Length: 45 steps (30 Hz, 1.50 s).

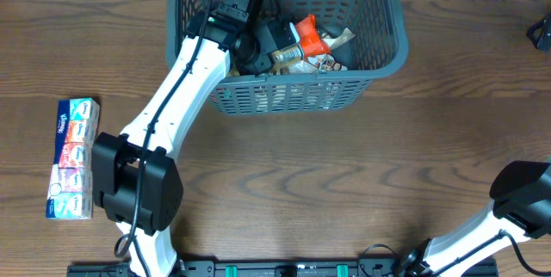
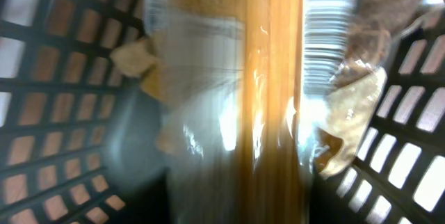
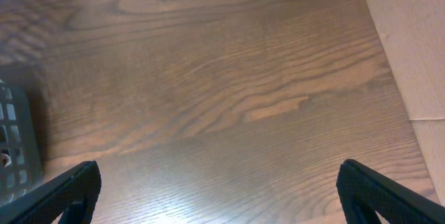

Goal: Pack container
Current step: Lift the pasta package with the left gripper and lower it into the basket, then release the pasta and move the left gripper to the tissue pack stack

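Note:
The container (image 1: 389, 64), a dark grey lattice basket, stands at the back middle of the table with several snack packs inside. My left gripper (image 1: 269, 46) reaches down into it. The left wrist view is blurred: a clear and orange snack pack (image 2: 271, 99) fills the space between the dark fingers, which are opening, with the container's lattice walls (image 2: 42, 78) on both sides. The pack's orange end shows in the overhead view (image 1: 306, 40). My right gripper (image 3: 219, 182) is open and empty above bare table, with a corner of the container (image 3: 10, 147) at its left.
A strip of blue and red tissue packs (image 1: 73, 156) lies on the table at the left. A black object (image 1: 541, 32) sits at the right edge. My right arm (image 1: 521, 195) is at the front right corner.

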Motion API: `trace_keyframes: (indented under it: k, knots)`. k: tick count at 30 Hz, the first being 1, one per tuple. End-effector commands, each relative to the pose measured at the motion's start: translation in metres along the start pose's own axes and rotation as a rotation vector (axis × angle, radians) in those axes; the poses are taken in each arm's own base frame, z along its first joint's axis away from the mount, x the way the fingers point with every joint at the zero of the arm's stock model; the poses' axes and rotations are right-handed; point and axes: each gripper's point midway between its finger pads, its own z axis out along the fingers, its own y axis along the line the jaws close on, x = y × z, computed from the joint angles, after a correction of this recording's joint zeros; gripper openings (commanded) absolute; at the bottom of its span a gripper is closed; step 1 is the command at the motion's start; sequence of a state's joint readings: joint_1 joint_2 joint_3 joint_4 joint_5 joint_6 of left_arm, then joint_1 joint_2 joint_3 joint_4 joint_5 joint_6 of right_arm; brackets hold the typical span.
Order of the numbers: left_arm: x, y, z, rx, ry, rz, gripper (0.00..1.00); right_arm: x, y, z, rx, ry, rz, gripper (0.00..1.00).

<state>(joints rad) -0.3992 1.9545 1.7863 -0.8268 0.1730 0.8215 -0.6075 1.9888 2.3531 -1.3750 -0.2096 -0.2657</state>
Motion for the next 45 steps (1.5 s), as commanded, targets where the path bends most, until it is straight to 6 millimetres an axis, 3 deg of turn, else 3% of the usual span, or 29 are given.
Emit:
trace_keyframes:
  k: [1, 4, 9, 12, 18, 22, 25, 28, 33, 35, 37, 45]
  knots:
    - [-0.012, 0.016, -0.02, -0.053, -0.046, 0.014, 0.62, -0.001, 0.003, -0.009, -0.004, -0.017, -0.015, 0.96]
    - [-0.013, 0.017, -0.022, -0.056, -0.049, 0.014, 0.76, -0.001, 0.003, -0.009, -0.004, -0.017, -0.015, 0.96]
    - [-0.022, 0.023, -0.035, -0.094, -0.088, 0.021, 0.79, -0.001, 0.003, -0.009, -0.004, -0.018, -0.015, 0.95]
    - [-0.032, 0.029, -0.055, -0.14, -0.135, 0.029, 0.79, -0.001, 0.003, -0.009, -0.004, -0.018, -0.015, 0.95]
    - [-0.047, 0.054, -0.13, -0.353, -0.224, 0.006, 0.76, -0.003, 0.007, -0.009, -0.029, -0.025, -0.016, 0.95]
    - [-0.026, 0.076, -0.194, -0.563, -0.204, -0.152, 0.76, -0.004, 0.007, -0.009, -0.027, -0.03, -0.024, 0.95]
    - [0.008, 0.088, -0.25, -0.734, -0.182, -0.34, 0.76, -0.005, 0.006, -0.009, -0.026, -0.035, -0.025, 0.95]
    - [0.059, 0.09, -0.3, -0.876, -0.124, -0.526, 0.77, -0.005, 0.006, -0.009, -0.026, -0.036, -0.025, 0.96]
    - [0.158, 0.072, -0.341, -0.954, 0.041, -0.814, 0.84, -0.006, 0.006, -0.009, -0.025, -0.039, -0.026, 0.97]
    - [0.198, 0.059, -0.344, -0.93, 0.133, -0.927, 0.84, -0.006, 0.007, -0.009, -0.027, -0.039, -0.026, 0.97]
    - [0.226, 0.047, -0.338, -0.863, 0.199, -1.005, 0.84, -0.008, 0.009, -0.009, -0.04, -0.047, -0.027, 0.97]
    - [0.306, 0.018, -0.302, -0.631, 0.367, -1.225, 0.86, -0.013, 0.011, -0.01, -0.054, -0.07, -0.033, 0.97]
